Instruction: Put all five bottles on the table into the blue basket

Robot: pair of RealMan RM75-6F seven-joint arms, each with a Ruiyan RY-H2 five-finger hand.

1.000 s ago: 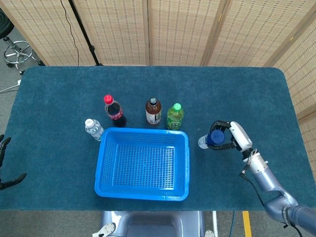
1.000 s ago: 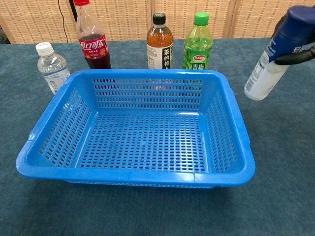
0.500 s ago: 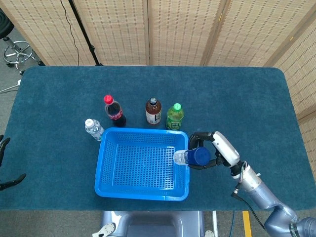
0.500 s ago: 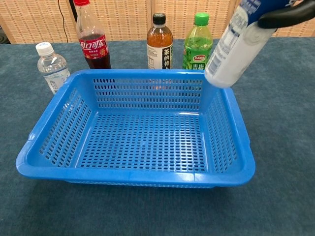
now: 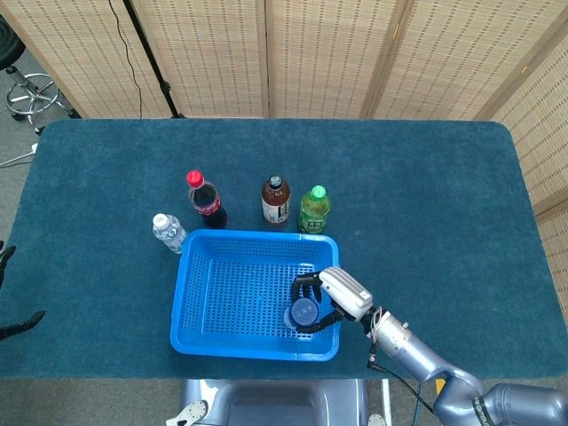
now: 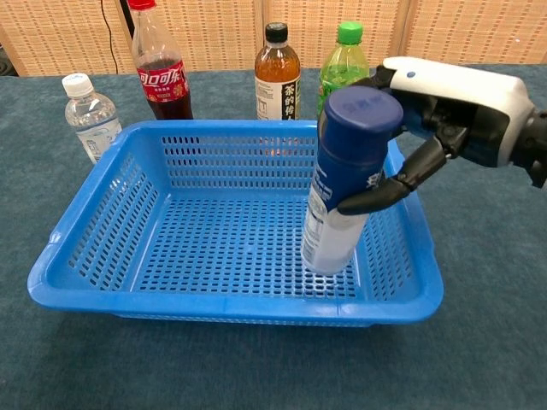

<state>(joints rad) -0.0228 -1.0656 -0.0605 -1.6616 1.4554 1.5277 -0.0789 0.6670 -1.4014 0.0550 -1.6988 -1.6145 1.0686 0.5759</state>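
My right hand (image 5: pixel 325 296) (image 6: pixel 444 120) grips a white bottle with a dark blue cap (image 6: pixel 346 184) (image 5: pixel 303 312), held nearly upright inside the blue basket (image 5: pixel 204 302) (image 6: pixel 102 213), near its front right corner, its base at or just above the floor. Behind the basket stand a cola bottle with a red cap (image 5: pixel 205 199) (image 6: pixel 158 68), a brown tea bottle (image 5: pixel 275 200) (image 6: pixel 278 77) and a green bottle (image 5: pixel 313 209) (image 6: pixel 344 64). A small clear water bottle (image 5: pixel 168 232) (image 6: pixel 90 115) stands at the basket's back left corner. My left hand (image 5: pixel 9 293) shows only as dark fingers at the left edge.
The dark teal table (image 5: pixel 426 177) carries everything. Woven screens (image 5: pixel 311 53) stand behind it, and a stool (image 5: pixel 31 93) and stand legs are on the floor at the far left.
My right hand has carried the blue-capped bottle from beside the basket's right wall, over the rim and down into the basket, turning it upright. The other bottles have not moved.
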